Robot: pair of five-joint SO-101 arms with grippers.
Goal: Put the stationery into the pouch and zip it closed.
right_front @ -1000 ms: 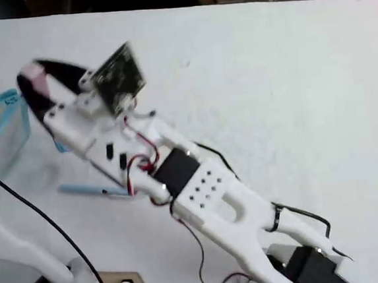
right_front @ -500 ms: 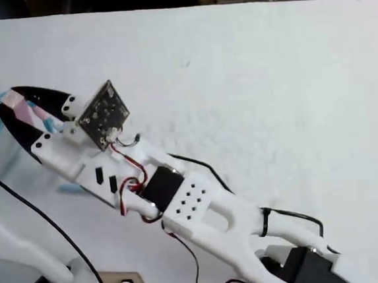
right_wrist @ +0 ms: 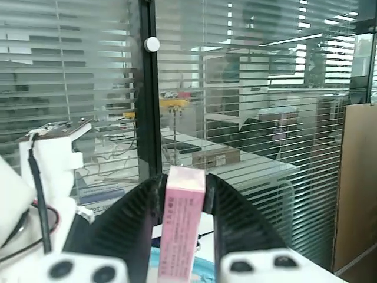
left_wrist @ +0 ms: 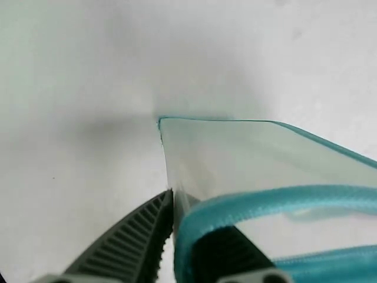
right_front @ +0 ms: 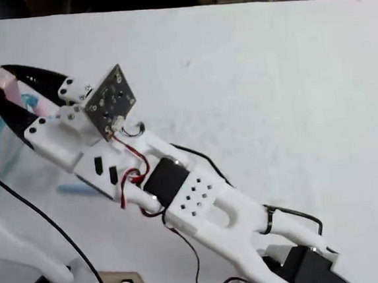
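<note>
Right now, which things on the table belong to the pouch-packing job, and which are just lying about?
Job: pink eraser in the right gripper; pouch pinched by the left gripper; blue pen, lying loose.
Lying about: tan board at the near edge.

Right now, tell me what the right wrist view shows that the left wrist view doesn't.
Right wrist, not left: the right gripper clamped on a pink eraser, window blinds behind. Left wrist, not right: the left gripper pinching the wall of the clear pouch over the white table. Both: teal zipper trim, plain in the left view, a likely sliver by the eraser in the right.
</note>
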